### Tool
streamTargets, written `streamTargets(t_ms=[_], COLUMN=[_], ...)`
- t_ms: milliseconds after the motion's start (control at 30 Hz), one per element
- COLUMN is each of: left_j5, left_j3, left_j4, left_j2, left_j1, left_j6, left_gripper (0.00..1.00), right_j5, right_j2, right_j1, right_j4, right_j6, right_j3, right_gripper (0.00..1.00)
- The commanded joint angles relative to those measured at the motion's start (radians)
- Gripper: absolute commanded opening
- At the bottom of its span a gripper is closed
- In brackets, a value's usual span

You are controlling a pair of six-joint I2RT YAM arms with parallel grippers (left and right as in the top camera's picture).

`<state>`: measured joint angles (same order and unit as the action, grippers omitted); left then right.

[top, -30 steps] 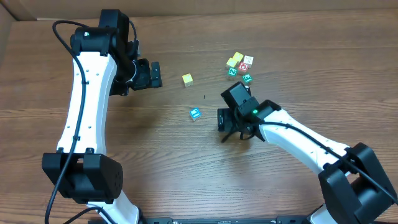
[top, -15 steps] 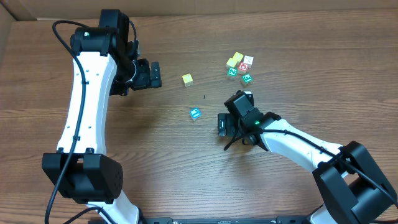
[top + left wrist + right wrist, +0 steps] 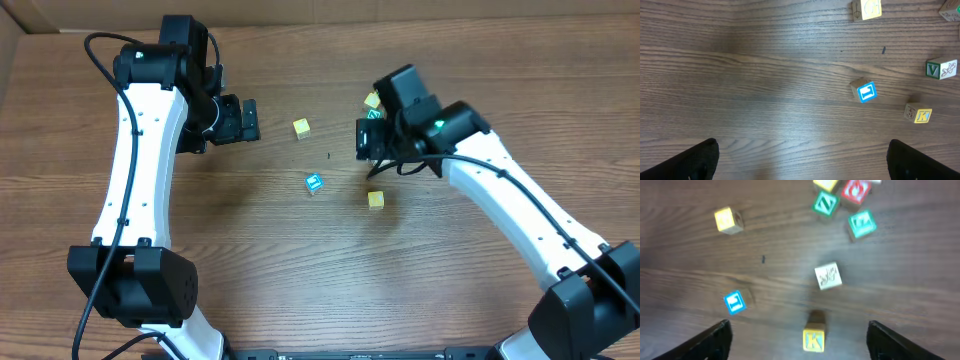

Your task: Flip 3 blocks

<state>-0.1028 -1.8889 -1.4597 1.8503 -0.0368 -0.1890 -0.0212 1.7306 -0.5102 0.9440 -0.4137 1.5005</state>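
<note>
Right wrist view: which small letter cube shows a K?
The pale cube with the yellow-framed K, lowest in view, below the whitish scribble-marked cube and right of the blue-framed cube.

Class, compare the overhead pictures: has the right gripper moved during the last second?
Yes. The right gripper has travelled up the overhead picture, from beside the small blue-framed cube to the cluster of coloured cubes.

Arms: two, the left arm (image 3: 135, 150) and the right arm (image 3: 510, 200).
Tools: two, the left tool (image 3: 248, 119) and the right tool (image 3: 363, 140).
Loose letter blocks: you count three, the blue-framed block (image 3: 735, 302), the whitish block (image 3: 828, 276) and the K block (image 3: 813, 339).
Lone yellow block (image 3: 729, 220): one.
Grouped blocks: you can count two green blocks (image 3: 825, 204), one red block (image 3: 856, 190) and one yellow-topped block (image 3: 826, 184); the frame edge cuts off the rest.
Bench (image 3: 300, 270): one.
</note>
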Motion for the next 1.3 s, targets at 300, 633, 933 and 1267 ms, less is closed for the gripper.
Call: streamTargets(t_ms=[300,633,933,1267], left_j5=[0.007,0.007,0.007,0.007], left_j3=[0.004,0.004,0.004,0.004], left_j4=[0.002,0.002,0.002,0.002], left_j2=[0.008,0.008,0.008,0.008], left_j1=[0.008,0.008,0.008,0.008], left_j6=[-0.018,-0.018,-0.018,-0.018], left_gripper=[1.00,1.00,1.00,1.00], right_j5=[0.048,0.031,0.055,0.061], right_j2=[0.223,0.315,0.315,0.315], right_j1=[-0.061,-0.071,-0.072,-0.072], right_j4=[0.073,0.088,0.107,0.104], right_j6=[-0.039,-0.039,-0.040,-0.039], right_j3=[-0.009,-0.015,-0.048,-0.048], right_gripper=[0.65,0.59,0.46,0.34])
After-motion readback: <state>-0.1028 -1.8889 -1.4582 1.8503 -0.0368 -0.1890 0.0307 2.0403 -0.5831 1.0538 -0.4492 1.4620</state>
